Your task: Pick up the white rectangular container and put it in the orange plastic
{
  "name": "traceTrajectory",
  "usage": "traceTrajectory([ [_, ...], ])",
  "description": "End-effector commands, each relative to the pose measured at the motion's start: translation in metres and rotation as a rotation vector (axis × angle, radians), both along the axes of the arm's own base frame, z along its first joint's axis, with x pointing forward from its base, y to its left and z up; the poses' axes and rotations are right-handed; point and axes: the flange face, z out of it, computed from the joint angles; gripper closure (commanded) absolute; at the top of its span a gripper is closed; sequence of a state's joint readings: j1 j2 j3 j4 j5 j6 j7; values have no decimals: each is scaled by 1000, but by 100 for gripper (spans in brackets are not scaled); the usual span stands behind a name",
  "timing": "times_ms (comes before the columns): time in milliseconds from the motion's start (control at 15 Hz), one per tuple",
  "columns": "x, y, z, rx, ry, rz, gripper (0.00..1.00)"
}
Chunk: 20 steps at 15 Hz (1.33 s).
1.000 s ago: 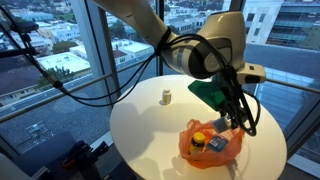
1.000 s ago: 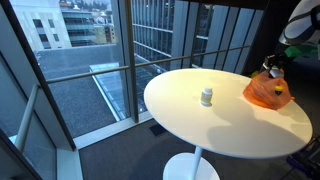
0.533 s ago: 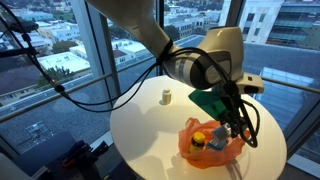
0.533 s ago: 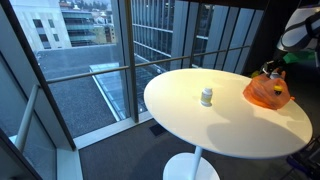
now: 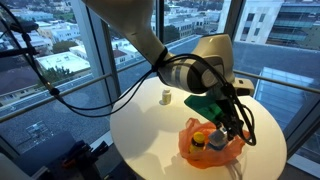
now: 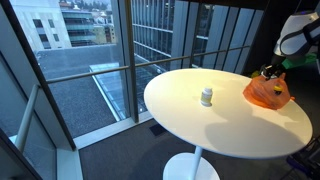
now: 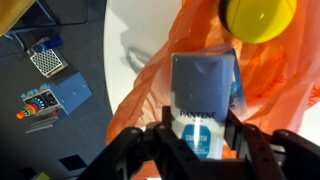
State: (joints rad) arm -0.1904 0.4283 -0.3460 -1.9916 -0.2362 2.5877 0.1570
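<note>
In an exterior view, the arm [image 5: 185, 70] reached over the round white worktop [image 5: 150, 130], and the tool [image 5: 228, 128] hung right above the orange plastic [image 5: 208, 150], which sat near the worktop's edge. From there I couldn't tell how wide the jaws were, or pick out the container between them. I could see something yellow [image 5: 199, 137] and something blue [image 5: 213, 146] inside the plastic. A small white jar [image 5: 166, 97] stood by itself, well apart from the bag.

In an exterior view from across the room, the same white jar [image 6: 207, 97] stood near the middle of the worktop [image 6: 220, 125]. The orange plastic [image 6: 268, 93] was off toward the far side. The tool [image 6: 269, 72] was just over it, but way too small and dark for me to read the grip.

The wrist view was the useful one. The tool [image 7: 200, 135] was closed onto the white rectangular container [image 7: 203, 80], with one finger [image 7: 165, 135] on each side, touching it. The container had a blue label on its lower part. It hung directly over the opening of the orange plastic [image 7: 165, 70], with crumpled orange showing all around it. A round yellow thing [image 7: 260, 17] lay in the bag just past it. Bare worktop [image 7: 130, 40] showed on one side. Beyond its edge on the dark floor were a couple of blue boxes [image 7: 60, 95].
</note>
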Motion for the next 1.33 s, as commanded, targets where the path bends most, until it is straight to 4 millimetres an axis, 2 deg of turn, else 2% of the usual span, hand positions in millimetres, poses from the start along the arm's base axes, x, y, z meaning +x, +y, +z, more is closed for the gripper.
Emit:
traceTrajectory([
  [0,-9,10,-1,-29,7,28,75],
  [200,-13,15,-7,-35,23,49,75],
  [267,-14,17,-8,-34,27,53,63],
  [333,-15,18,-9,-33,30,54,36],
  [400,-16,18,-9,-30,33,55,23],
  [600,-17,21,-1,-24,27,59,2],
  [867,-20,29,25,12,42,83,0],
  [1267,-26,53,71,67,120,130,0],
])
